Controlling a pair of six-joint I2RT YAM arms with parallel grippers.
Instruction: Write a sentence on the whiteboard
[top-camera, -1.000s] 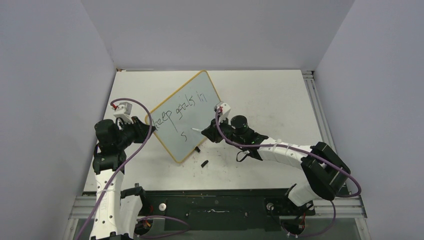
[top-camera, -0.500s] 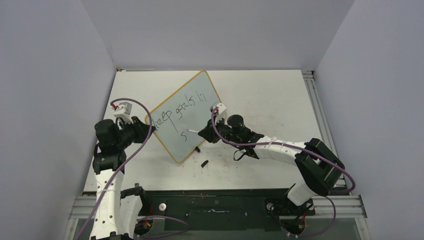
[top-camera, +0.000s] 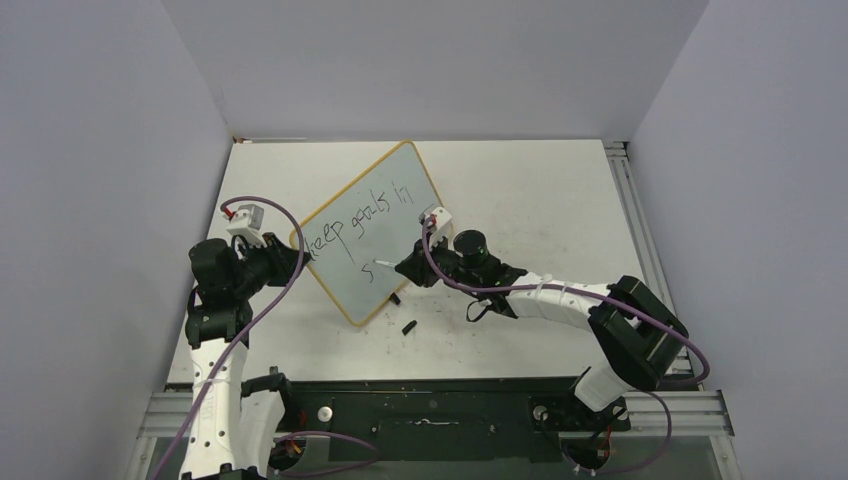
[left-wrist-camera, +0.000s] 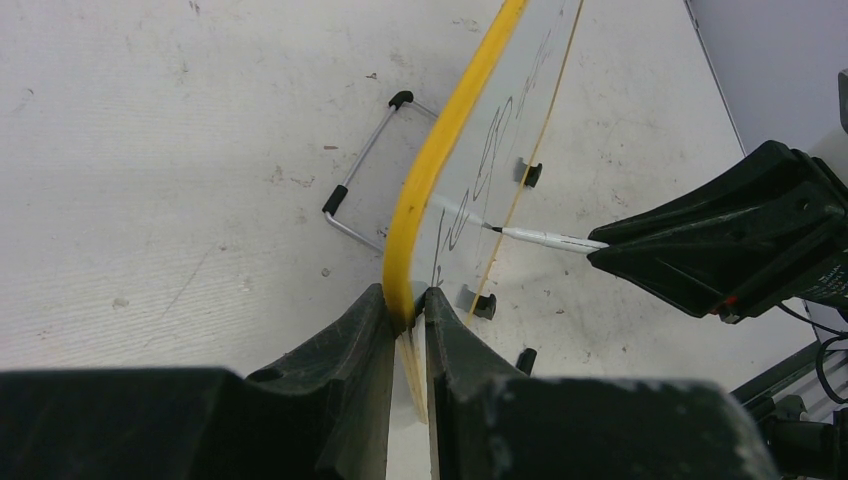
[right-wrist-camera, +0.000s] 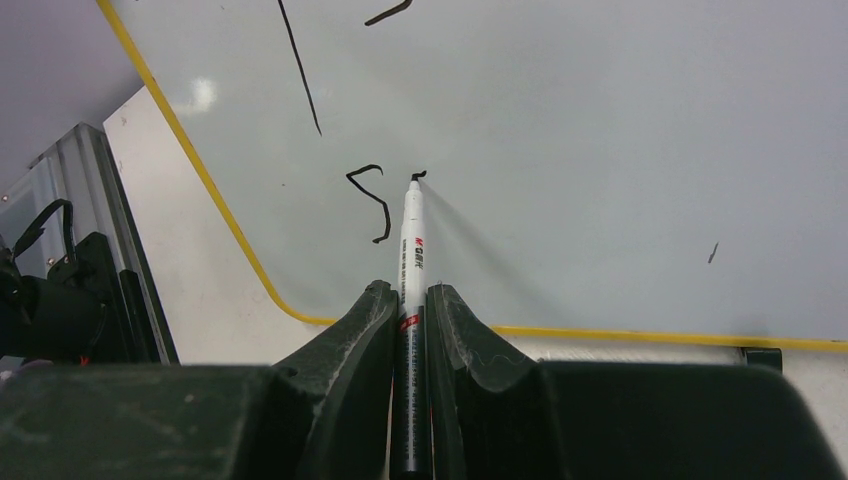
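Observation:
The whiteboard (top-camera: 392, 232), pale with a yellow rim, stands tilted on the table, turned diagonally. My left gripper (top-camera: 297, 250) is shut on its yellow rim (left-wrist-camera: 450, 130) at the left corner, with the jaws (left-wrist-camera: 405, 300) pinching the edge. The sentence (top-camera: 355, 222) reads "keep goals in", with an "s" (top-camera: 367, 268) below it. My right gripper (top-camera: 405, 265) is shut on a white marker (right-wrist-camera: 411, 250). The marker's tip touches the board at a small fresh black mark just right of the "s" (right-wrist-camera: 370, 200). In the left wrist view the marker (left-wrist-camera: 550, 240) meets the board from the right.
A black marker cap (top-camera: 408, 326) lies on the white tabletop in front of the board. A wire stand (left-wrist-camera: 360, 170) with black tips shows behind the board. Grey walls close in the left, back and right. A metal rail (top-camera: 630, 200) runs along the table's right edge.
My right gripper has moved left with the marker, from further right to a spot just beside the "s", and set the tip on the board. The left gripper has kept its hold.

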